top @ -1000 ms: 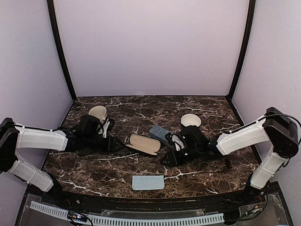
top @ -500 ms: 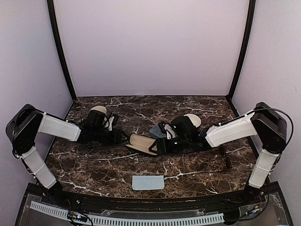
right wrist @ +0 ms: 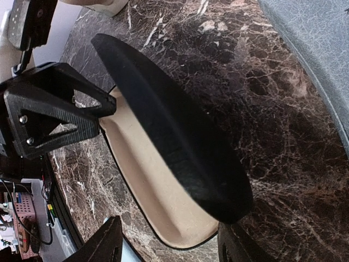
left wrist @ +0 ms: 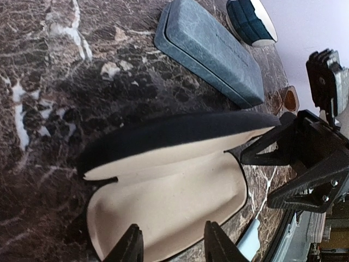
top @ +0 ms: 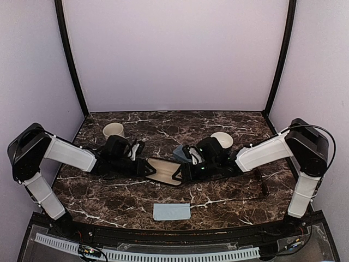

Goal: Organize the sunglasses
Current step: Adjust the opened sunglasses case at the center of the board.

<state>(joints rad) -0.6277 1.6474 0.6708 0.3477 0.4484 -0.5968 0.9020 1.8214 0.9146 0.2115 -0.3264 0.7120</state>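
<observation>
Left gripper [left wrist: 174,246] at the case's [left wrist: 180,202] 9 o'clock end, right gripper [right wrist: 168,244] at 3, both part open with its rim between their jaws, sunglasses [left wrist: 289,100] out past 3, so one nudge could skid it or flop it shut.

The left arm [top: 71,155] climbs from its base to a raised shoulder. Its forearm then slopes down and inward to a low wrist. The left gripper [left wrist: 174,248] points toward the middle, jaws standing apart. The right arm [top: 260,155] mirrors this pose. The right gripper [right wrist: 169,245] points back at the left one, jaws also apart. Each gripper lies just ahead of the other's jaws, tips facing, with a gap between them.
</observation>
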